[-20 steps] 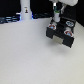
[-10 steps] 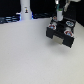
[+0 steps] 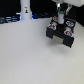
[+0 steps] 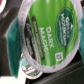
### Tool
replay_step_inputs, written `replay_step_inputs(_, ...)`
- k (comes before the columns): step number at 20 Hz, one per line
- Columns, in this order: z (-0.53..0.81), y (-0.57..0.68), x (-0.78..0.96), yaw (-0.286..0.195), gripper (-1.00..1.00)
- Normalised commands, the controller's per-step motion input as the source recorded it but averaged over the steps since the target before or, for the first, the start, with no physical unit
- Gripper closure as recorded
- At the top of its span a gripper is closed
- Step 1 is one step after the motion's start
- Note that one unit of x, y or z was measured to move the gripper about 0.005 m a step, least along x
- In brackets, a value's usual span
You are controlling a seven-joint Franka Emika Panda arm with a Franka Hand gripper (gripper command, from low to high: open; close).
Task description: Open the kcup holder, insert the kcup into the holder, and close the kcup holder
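The kcup holder (image 3: 62,32) is a black box at the far right of the white table, with round pod slots on its upper face and rectangular recesses on its front. My gripper (image 3: 60,15) hangs just above its back part, shut on the kcup (image 3: 59,18), a small white cup. In the wrist view the kcup (image 4: 47,35) fills the picture, tilted, its green foil lid reading "Dark Magic" facing the camera. My fingers show on both sides of it. I cannot tell how far the drawer is pulled out.
A tall white bottle-like object with a blue base (image 3: 25,8) stands at the back on the exterior view's left. Dark equipment runs along the table's (image 3: 30,55) far edge.
Almost nothing differs. The gripper stays over the black holder with the cup in it, perhaps a touch lower.
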Motion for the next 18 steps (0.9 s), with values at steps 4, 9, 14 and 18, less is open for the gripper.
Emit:
replay_step_inputs(4,-0.10,0.12,0.15,0.015,1.00)
replay_step_inputs(9,0.07,0.13,0.28,-0.013,1.00)
replay_step_inputs(14,0.23,0.04,0.27,-0.037,1.00)
replay_step_inputs(18,0.25,0.06,0.39,-0.039,1.00)
